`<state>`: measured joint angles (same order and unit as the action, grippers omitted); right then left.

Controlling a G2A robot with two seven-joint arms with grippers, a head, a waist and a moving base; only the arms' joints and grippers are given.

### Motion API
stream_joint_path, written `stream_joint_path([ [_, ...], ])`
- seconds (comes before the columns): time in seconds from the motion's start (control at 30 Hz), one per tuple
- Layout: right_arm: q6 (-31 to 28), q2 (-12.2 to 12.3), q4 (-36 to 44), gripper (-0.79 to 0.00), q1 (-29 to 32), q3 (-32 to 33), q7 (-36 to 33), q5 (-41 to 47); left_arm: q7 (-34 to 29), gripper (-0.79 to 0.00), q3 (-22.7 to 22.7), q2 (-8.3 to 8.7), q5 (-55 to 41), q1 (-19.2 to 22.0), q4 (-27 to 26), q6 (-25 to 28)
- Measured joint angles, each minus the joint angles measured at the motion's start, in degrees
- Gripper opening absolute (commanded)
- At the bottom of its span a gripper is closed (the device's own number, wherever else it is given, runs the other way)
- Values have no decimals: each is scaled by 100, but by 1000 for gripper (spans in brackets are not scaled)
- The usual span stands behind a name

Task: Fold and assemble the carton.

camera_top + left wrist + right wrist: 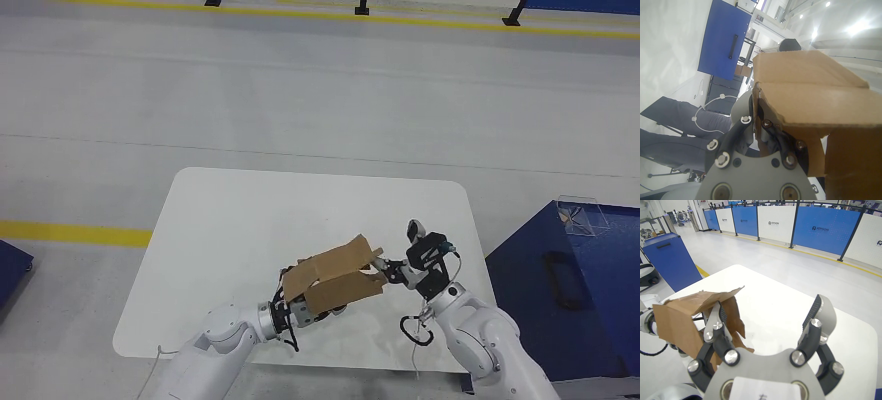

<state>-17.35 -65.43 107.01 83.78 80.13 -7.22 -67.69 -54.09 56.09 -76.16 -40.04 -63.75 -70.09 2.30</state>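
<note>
Carton [335, 278]: you are looking at a brown corrugated cardboard box, only part-formed, held up above the near part of the white table [300, 210], between the two grippers. From above it reads as a squashed, slanted sleeve. Two long panels meet along a crease, with one end toward the left arm and the other toward the right. Its cut edges are rough and a little ragged, and the flaps at both ends hang loose rather than tucked in.

Your left gripper [755, 113] sits at the carton's end nearest the robot and comes at it from beneath. Its fingers are closed tight on a cardboard edge that runs down between them, so this gripper carries the box. In the left wrist view the panels rise above the fingers, a folded seam across the middle and a darker flap hanging to one side.

Your right gripper [768, 306] is at the opposite, open end, with its jaws spread wide and nothing clamped between them. One finger [720, 311] lies at the mouth of the carton, tucked under the top flap [715, 297]. You cannot tell whether it presses on the cardboard. The other finger stands well apart over bare tabletop.

A blue cabinet [565, 290] stands on the floor beside the table, on the right arm's side.
</note>
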Motion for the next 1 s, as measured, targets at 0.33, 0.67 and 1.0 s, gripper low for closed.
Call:
stream_joint_path([
  [0.33, -51, 13, -121, 0, -2, -60, -354, -343, -100, -785, 13, -6, -42, -6, 6, 64],
  [0.67, 232, -25, -286, 0, -205, -252, -540, -562, -282, -785, 39, 20, 62, -117, -164, 216],
  [1.0, 357, -63, -349, 0, -310, -352, -477, -487, -376, -785, 95, 45, 69, -189, -264, 275],
])
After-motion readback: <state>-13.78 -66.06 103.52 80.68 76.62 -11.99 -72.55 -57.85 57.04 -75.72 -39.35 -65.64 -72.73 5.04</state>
